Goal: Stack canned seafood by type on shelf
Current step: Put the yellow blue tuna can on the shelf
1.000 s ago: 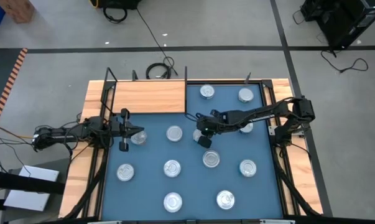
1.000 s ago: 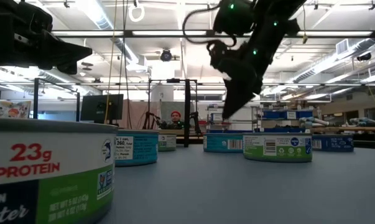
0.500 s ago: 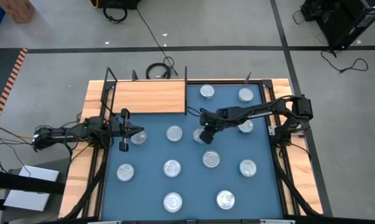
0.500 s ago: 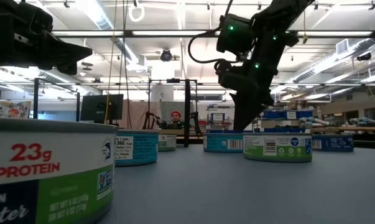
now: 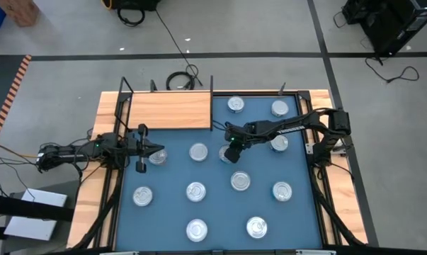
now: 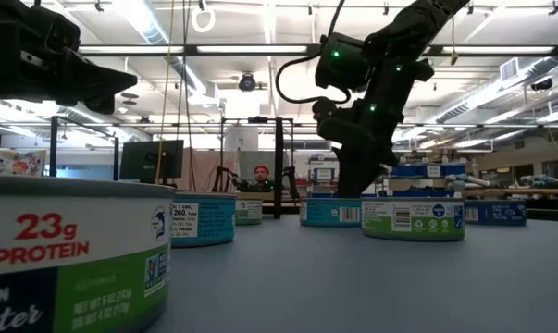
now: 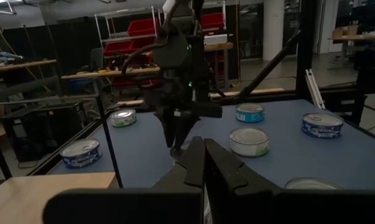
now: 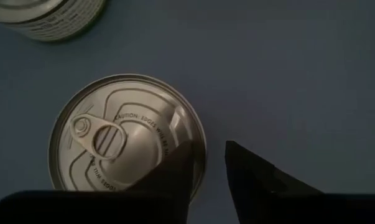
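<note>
Several round silver tins of canned seafood lie flat on the blue mat (image 5: 213,212). The shelf (image 5: 169,110), a wooden board with black uprights, stands at the far left with no tin on it. My right gripper (image 8: 206,149) points steeply down, open, over one tin (image 8: 119,143) near the mat's middle (image 5: 224,153). One finger is above the lid beside the pull tab and the other is outside the rim. My left gripper (image 5: 156,149) waits level and shut at the mat's left side, next to another tin (image 5: 158,158). My right gripper comes at the tin from above, with its fingers (image 8: 175,168) on either side of the lid's rim (image 8: 199,140). Whether they touch the tin I cannot tell. The tin rests flat on the mat.
Other tins ring the spot: one to the left (image 5: 198,151), one toward the near edge (image 5: 240,181), one under the right arm (image 5: 280,144), two at the far edge (image 5: 236,105). The shelf's black upright (image 5: 212,92) stands close by. A person shows far behind the table (image 6: 262,176).
My right gripper has come down and moved a little toward the table's far edge, over the middle tin, rolling its wrist slightly on the way. No tin has moved.
</note>
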`<state>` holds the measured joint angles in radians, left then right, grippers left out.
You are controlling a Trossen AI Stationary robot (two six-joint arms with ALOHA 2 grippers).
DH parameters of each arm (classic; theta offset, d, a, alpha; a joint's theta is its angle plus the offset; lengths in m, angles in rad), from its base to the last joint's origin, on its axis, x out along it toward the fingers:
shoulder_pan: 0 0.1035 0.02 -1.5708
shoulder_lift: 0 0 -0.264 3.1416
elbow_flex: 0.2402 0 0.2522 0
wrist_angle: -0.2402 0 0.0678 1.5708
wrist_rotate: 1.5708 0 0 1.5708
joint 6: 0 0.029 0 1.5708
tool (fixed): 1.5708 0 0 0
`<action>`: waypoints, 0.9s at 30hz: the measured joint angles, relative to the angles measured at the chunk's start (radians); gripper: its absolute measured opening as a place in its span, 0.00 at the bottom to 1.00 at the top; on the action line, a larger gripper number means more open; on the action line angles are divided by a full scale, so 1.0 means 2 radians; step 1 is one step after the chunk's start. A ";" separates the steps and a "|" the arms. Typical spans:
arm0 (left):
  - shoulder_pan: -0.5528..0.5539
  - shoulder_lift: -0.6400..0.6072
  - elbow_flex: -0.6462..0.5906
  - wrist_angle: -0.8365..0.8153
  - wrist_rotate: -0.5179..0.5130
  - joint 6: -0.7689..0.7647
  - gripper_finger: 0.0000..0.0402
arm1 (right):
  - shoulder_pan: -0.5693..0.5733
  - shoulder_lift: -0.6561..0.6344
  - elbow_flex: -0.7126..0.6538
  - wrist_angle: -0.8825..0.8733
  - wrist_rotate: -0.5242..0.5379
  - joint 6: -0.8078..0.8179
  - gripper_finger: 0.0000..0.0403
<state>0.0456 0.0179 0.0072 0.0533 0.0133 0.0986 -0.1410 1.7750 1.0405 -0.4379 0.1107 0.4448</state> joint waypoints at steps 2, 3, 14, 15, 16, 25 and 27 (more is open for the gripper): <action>0.000 0.001 0.000 0.000 0.000 0.000 0.01 | 0.000 0.001 0.000 0.013 -0.001 -0.013 0.20; 0.000 0.001 0.000 -0.001 0.000 0.000 0.01 | 0.000 0.002 0.000 0.018 -0.004 -0.018 0.16; 0.000 0.001 0.000 -0.014 0.003 -0.016 0.01 | 0.018 0.004 0.010 0.028 -0.002 -0.107 0.02; 0.000 0.001 0.000 -0.015 0.002 -0.020 0.01 | 0.025 0.005 0.013 0.028 0.008 -0.115 0.01; 0.000 0.003 0.000 -0.015 0.000 -0.025 0.01 | 0.031 0.005 0.017 0.027 0.017 -0.121 0.01; 0.000 0.020 0.000 -0.012 -0.005 -0.055 0.01 | 0.087 0.004 0.049 0.032 0.093 -0.147 0.01; 0.000 0.027 0.000 -0.010 -0.007 -0.055 0.01 | 0.100 0.004 0.055 0.032 0.115 -0.155 0.00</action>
<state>0.0456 0.0710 0.0074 0.0336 -0.0015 -0.0116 0.0593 1.7828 1.1505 -0.3745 0.3406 0.1356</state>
